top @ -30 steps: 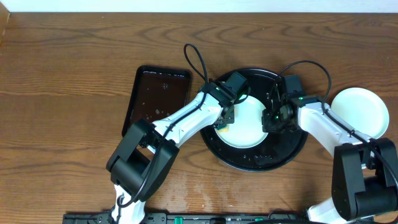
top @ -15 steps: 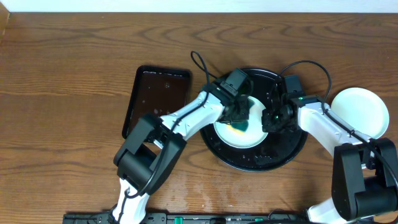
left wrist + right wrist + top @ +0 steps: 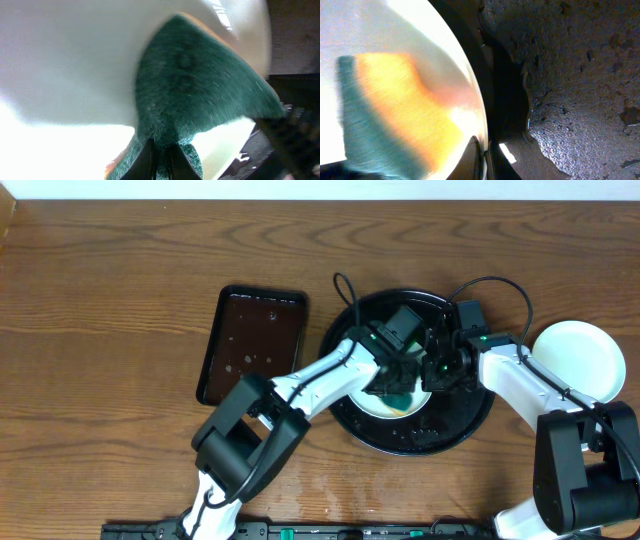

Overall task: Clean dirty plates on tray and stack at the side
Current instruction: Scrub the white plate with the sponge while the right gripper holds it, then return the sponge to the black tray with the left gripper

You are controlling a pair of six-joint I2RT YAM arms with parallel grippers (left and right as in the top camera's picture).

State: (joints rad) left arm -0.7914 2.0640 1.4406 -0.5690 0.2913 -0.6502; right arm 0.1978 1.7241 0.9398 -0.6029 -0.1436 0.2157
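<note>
Wooden desk (image 3: 120, 270) holds one cleaned plate (image 3: 578, 360); on the tray (image 3: 452, 430) left fingers (image 3: 176, 162) clamp a sponge (image 3: 200, 95) scrubbing a second plate (image 3: 65, 60), right fingers (image 3: 474, 160) pinching it.

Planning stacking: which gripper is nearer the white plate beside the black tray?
Right. Right gripper sits left of the plate, over the tray; left gripper farther left.

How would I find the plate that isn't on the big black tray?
Find the big round black tray in the middle of the wooden table. Look just past its right edge. The white plate there is the only one lying on bare wood, with nothing on it.
</note>
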